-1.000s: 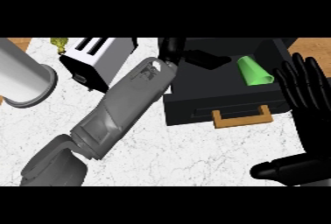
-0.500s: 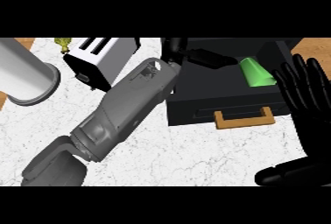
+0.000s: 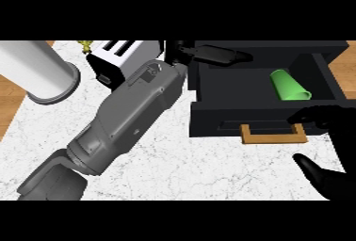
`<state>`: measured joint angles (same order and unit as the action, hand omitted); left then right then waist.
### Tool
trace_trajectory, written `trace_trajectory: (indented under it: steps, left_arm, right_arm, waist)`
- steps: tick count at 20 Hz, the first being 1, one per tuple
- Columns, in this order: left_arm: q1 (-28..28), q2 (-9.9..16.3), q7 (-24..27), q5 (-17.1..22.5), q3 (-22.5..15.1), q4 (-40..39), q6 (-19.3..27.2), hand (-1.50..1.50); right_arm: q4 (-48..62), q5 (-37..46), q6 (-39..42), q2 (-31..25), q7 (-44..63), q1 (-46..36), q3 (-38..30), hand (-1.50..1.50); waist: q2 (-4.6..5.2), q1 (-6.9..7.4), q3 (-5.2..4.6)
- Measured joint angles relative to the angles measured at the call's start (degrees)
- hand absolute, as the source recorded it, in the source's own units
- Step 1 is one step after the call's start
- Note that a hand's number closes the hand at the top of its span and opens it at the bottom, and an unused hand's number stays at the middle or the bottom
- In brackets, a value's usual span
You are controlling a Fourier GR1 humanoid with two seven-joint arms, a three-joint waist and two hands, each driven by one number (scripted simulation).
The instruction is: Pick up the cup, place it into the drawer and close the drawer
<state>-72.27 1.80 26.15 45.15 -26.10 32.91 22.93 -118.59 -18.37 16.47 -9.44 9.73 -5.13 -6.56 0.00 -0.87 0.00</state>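
The green plastic cup (image 3: 289, 85) lies on its side inside the open black drawer (image 3: 208, 101), toward its right half, touching nothing but the drawer floor as far as I can see. So the picking up and the placing look done; what is left, by my reckoning, is the closing.

The drawer stands pulled out over the white marbled desk (image 3: 181, 164), its wooden handle (image 3: 274, 136) facing the robot. The right hand (image 3: 327, 117) sits at the right end of that handle, its black fingers (image 3: 306, 115) curled down against the drawer front just above the wood. They seem bent over the handle's corner, but I cannot tell whether they really close round it or only rest against it. The thumb (image 3: 313, 172) points out lower down, apart from the drawer.

The left forearm runs up across the desk, and the left hand (image 3: 212, 54) lies over the drawer's back left corner, fingers stretched out fairly straight and holding nothing.

Behind the arm stand a white slotted toaster (image 3: 122, 56) and, further left, a tall white cylinder (image 3: 35, 70), both well apart from the drawer.

A push on the front toward the back should finish the job, with the left hand first cleared from the rear edge.
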Motion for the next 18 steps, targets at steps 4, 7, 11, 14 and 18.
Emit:
trace_trajectory:
  steps: [4,7,11,14,18]
  left_arm:
    - [5.0,3.1,-1.2,0.5,1.0,6.2,0.3,-1.50]
    - [10.2,7.1,-2.5,0.9,1.7,11.6,-0.2,-1.50]
    - [18.5,11.9,-4.6,1.1,1.8,21.2,0.5,-1.50]
    - [24.9,15.5,-6.1,1.3,2.4,28.7,0.8,-1.50]
    - [33.9,20.7,-8.3,2.1,3.8,38.4,-0.5,-1.50]
  right_arm:
    - [-1.3,3.5,3.5,-3.1,-1.4,2.5,0.3,1.50]
    - [-1.7,6.5,4.5,-4.5,-1.5,3.1,1.1,1.50]
    - [-2.5,10.8,5.3,-5.6,-1.0,4.1,2.8,1.50]
    - [-2.4,14.1,5.1,-5.6,-0.3,4.9,4.1,1.50]
    - [0.6,19.0,4.2,-5.2,-1.1,3.9,5.4,1.50]
  waist:
    - [-0.45,1.38,-0.02]
    - [-0.60,2.18,-0.04]
    - [-0.70,2.73,-0.03]
    - [-0.61,2.63,-0.03]
    - [-0.44,2.63,-0.01]
